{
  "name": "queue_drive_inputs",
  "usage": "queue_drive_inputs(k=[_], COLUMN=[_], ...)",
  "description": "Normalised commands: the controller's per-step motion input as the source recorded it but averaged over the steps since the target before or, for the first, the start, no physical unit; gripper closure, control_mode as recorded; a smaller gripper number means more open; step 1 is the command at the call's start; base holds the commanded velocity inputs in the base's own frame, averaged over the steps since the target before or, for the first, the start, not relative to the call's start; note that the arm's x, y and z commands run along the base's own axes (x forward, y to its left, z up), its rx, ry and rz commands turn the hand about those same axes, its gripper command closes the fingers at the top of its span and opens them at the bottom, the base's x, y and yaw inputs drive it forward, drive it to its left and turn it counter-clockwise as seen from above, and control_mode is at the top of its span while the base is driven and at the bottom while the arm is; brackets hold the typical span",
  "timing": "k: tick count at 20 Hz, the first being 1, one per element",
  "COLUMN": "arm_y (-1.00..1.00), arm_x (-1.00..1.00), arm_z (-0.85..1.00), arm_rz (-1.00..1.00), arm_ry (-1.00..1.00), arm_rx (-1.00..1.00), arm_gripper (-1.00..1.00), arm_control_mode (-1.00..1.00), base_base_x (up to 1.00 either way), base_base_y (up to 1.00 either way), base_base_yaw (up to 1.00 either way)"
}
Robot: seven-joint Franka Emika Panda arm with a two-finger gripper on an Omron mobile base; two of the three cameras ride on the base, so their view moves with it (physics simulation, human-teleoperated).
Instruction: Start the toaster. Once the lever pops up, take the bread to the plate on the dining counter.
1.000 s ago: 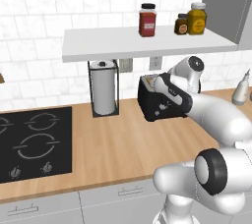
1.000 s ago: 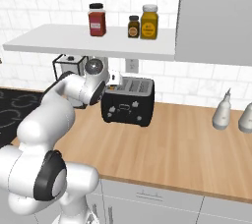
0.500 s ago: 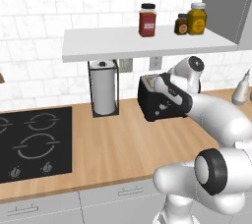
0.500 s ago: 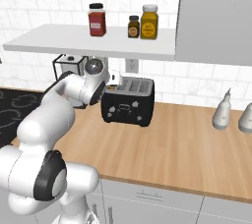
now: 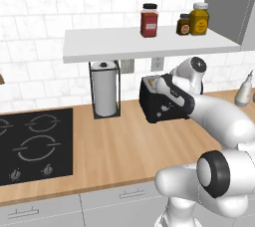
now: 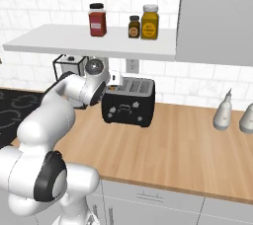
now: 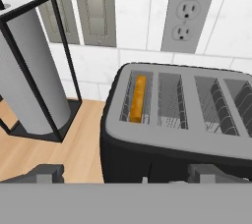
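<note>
1. Black toaster [image 7: 177, 139] stands on the wooden counter [image 5: 114, 156] by the tiled wall, just right of the paper towel roll [image 7: 29, 90]; the bread [image 7: 139, 98] sits sunk in its leftmost slot.
2. Risk, as I judge it: the wide-apart fingers could slide past the lever, or knock the toaster sideways, since the hand hangs at its end and not squarely on the lever, which I cannot make out.
3. The gripper [image 7: 128, 175] is empty, jaws fully apart, hovering close above the toaster's left end, angled down over the slots.
4. The arm reaches forward from the base, elbow bent, wrist level with the toaster's top.
</note>
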Motion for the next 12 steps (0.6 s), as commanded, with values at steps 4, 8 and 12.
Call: queue_drive_inputs(k=[4, 8, 12], arm_y=[0.00, 0.00, 0.00], arm_x=[0.00, 0.00, 0.00], arm_z=[0.00, 0.00, 0.00], arm_rz=[0.00, 0.00, 0.00], arm_ry=[0.00, 0.00, 0.00], arm_rx=[0.00, 0.00, 0.00], arm_gripper=[-1.00, -1.00, -1.00], arm_control_mode=[-1.00, -1.00, -1.00], base_base_x=[0.00, 0.00, 0.00], base_base_y=[0.00, 0.00, 0.00], base_base_yaw=[0.00, 0.00, 0.00])
